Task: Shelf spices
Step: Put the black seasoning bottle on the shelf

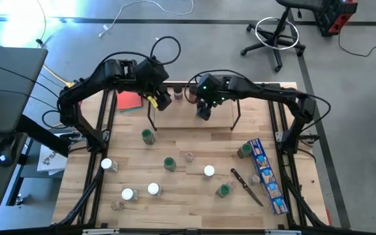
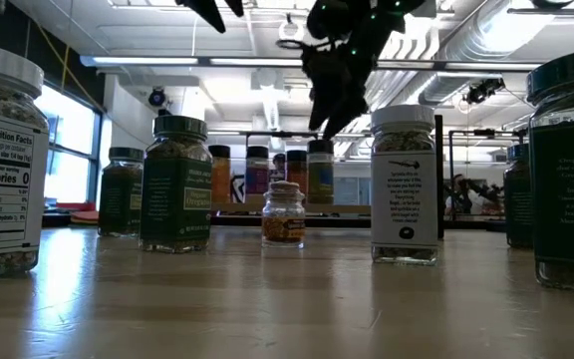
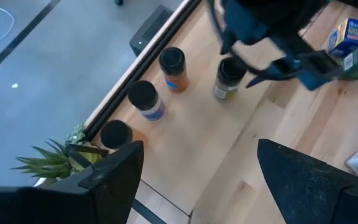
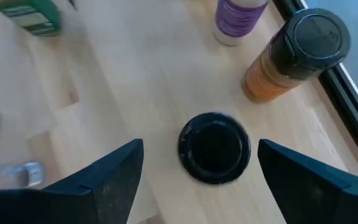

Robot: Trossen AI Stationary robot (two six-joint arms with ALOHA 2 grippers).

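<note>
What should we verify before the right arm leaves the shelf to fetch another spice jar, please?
1. Right gripper open: ok, fingers spread either side of the black-capped jar.
2. Jar released and upright on the shelf: ok.
3. Neighbouring orange jar clear of the fingers: ok.
4. Left gripper open and empty, over the shelf: ok.
5. Jars waiting on the table, like the green-capped jar: ok.
6. Free shelf spots: cannot tell.

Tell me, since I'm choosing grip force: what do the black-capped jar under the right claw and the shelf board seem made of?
The black-capped jar: its cap looks like smooth, slightly glossy plastic, judging by the soft sheen; the body is hidden. The shelf board looks like pale unfinished or matte wood, showing grain lines.
</note>
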